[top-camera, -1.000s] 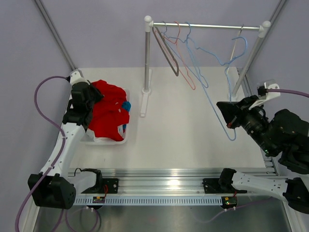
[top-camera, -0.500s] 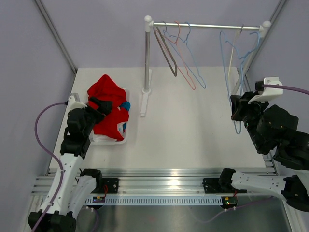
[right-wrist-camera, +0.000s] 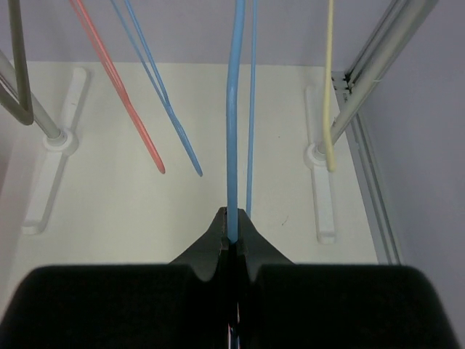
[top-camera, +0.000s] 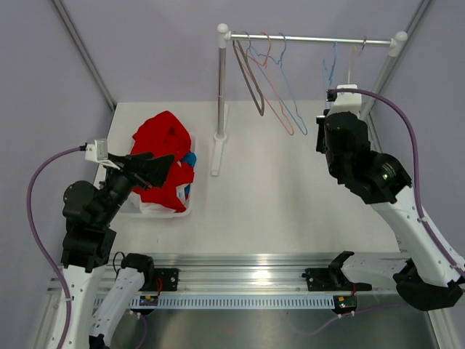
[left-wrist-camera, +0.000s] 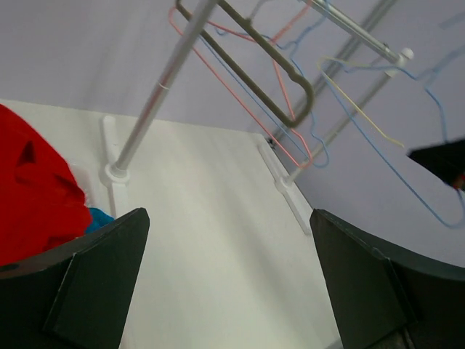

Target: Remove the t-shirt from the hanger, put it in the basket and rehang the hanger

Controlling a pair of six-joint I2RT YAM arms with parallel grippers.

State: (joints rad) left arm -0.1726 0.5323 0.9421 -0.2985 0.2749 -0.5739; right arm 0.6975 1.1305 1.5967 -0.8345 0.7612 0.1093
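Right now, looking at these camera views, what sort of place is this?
Probably a robot test cell staged as a laundry corner, not a home: an aluminium mounting rail, a clothes rack of wire hangers on a white table, and plain purple panel walls. The right gripper pinches a blue hanger.

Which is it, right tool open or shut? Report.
Shut. In the right wrist view the right tool pinches the blue hanger, fingers together.
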